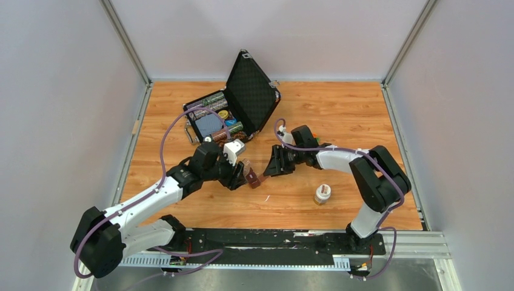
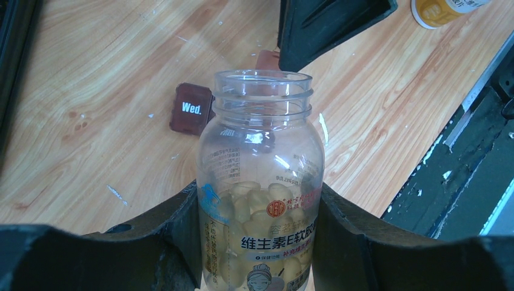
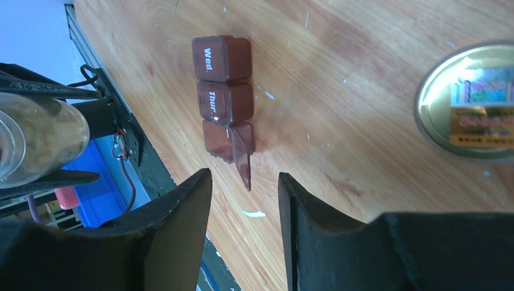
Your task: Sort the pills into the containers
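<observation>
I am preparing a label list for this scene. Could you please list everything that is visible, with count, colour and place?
Pill organiser strip: one, dark brown, on the table between the arms; Wed. and Thur. lids shut, end lid open.
Vitamin E bottle: one, clear, uncapped, held in the left jaws.
Softgels: many, pale yellow, inside the bottle.
Small jar: one, gold lid, standing on the table near the right arm.
Hard case: one, black, open, on the far side of the table, with assorted small items inside.
Table: one, wood brown.
Left arm: one, white and black, jaws closed on the bottle.
Right arm: one, white and black, jaws open and empty, beside the organiser.
</observation>
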`<state>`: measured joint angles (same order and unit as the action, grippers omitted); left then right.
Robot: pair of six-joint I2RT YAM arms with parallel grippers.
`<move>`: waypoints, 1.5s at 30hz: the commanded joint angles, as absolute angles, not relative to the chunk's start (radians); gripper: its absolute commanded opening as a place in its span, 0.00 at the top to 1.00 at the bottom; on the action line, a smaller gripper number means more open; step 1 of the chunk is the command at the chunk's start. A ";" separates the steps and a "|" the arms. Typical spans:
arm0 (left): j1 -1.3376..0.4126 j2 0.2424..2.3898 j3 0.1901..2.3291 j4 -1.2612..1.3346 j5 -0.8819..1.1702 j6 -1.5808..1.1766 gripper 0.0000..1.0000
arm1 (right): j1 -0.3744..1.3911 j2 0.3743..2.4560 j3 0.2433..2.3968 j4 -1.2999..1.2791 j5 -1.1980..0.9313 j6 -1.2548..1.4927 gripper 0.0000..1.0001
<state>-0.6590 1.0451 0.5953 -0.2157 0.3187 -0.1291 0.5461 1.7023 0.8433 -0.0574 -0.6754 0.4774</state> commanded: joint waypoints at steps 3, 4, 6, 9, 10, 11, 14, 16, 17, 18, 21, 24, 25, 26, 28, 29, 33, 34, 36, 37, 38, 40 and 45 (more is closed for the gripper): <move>-0.663 1.020 0.620 -0.195 0.308 -0.110 1.00 | 0.545 1.767 0.846 0.096 -0.733 0.526 0.59; -0.663 1.020 0.624 -0.196 0.311 -0.107 1.00 | 0.545 1.774 0.848 0.102 -0.736 0.528 0.61; -0.663 1.023 0.628 -0.201 0.313 -0.104 1.00 | 0.545 1.780 0.848 0.112 -0.742 0.531 0.66; -0.663 1.027 0.630 -0.203 0.317 -0.100 1.00 | 0.545 1.781 0.841 0.125 -0.739 0.547 0.69; -0.663 1.029 0.631 -0.202 0.318 -0.099 1.00 | 0.545 1.782 0.842 0.125 -0.735 0.555 0.70; -0.663 1.030 0.631 -0.201 0.321 -0.098 1.00 | 0.545 1.785 0.843 0.125 -0.734 0.565 0.71; -0.663 1.039 0.635 -0.197 0.333 -0.092 1.00 | 0.544 1.780 0.842 0.136 -0.745 0.586 0.76; -0.663 1.048 0.636 -0.192 0.340 -0.089 1.00 | 0.543 1.774 0.843 0.134 -0.748 0.590 0.80; -0.663 1.053 0.635 -0.191 0.342 -0.087 1.00 | 0.543 1.772 0.845 0.131 -0.750 0.590 0.83; -0.663 1.056 0.636 -0.189 0.342 -0.086 1.00 | 0.542 1.771 0.846 0.128 -0.756 0.592 0.87; -0.663 1.071 0.643 -0.187 0.344 -0.082 1.00 | 0.539 1.765 0.847 0.114 -0.764 0.593 0.96; -0.663 1.076 0.648 -0.187 0.341 -0.078 1.00 | 0.535 1.745 0.842 0.087 -0.741 0.578 0.99; -0.663 1.079 0.649 -0.187 0.341 -0.076 1.00 | 0.531 1.732 0.839 0.077 -0.731 0.571 1.00; -0.663 1.081 0.649 -0.186 0.343 -0.076 1.00 | 0.527 1.719 0.839 0.061 -0.714 0.564 1.00; -0.663 1.090 0.653 -0.186 0.348 -0.073 1.00 | 0.515 1.681 0.839 0.010 -0.706 0.535 0.98; -0.663 1.096 0.655 -0.185 0.344 -0.073 1.00 | 0.506 1.660 0.836 -0.023 -0.706 0.524 0.97; -0.663 1.102 0.653 -0.177 0.338 -0.073 1.00 | 0.477 1.571 0.820 -0.117 -0.678 0.473 0.95; -0.663 1.104 0.655 -0.177 0.339 -0.072 1.00 | 0.474 1.552 0.817 -0.132 -0.672 0.459 0.95; -0.663 1.111 0.656 -0.174 0.344 -0.069 1.00 | 0.470 1.532 0.809 -0.149 -0.664 0.440 0.94; -0.664 1.118 0.658 -0.174 0.347 -0.070 1.00 | 0.466 1.533 0.806 -0.153 -0.663 0.435 0.94; -0.664 1.129 0.659 -0.173 0.352 -0.072 1.00 | 0.463 1.540 0.805 -0.155 -0.664 0.430 0.94; -0.666 1.141 0.664 -0.167 0.362 -0.079 1.00 | 0.458 1.559 0.803 -0.154 -0.667 0.424 0.93; -0.683 1.161 0.661 -0.149 0.367 -0.096 1.00 | 0.457 1.585 0.799 -0.120 -0.657 0.431 0.92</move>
<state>-0.6659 1.1522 0.6182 -0.2077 0.3393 -0.0917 0.4614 1.5688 0.8082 -0.1410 -0.6716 0.4564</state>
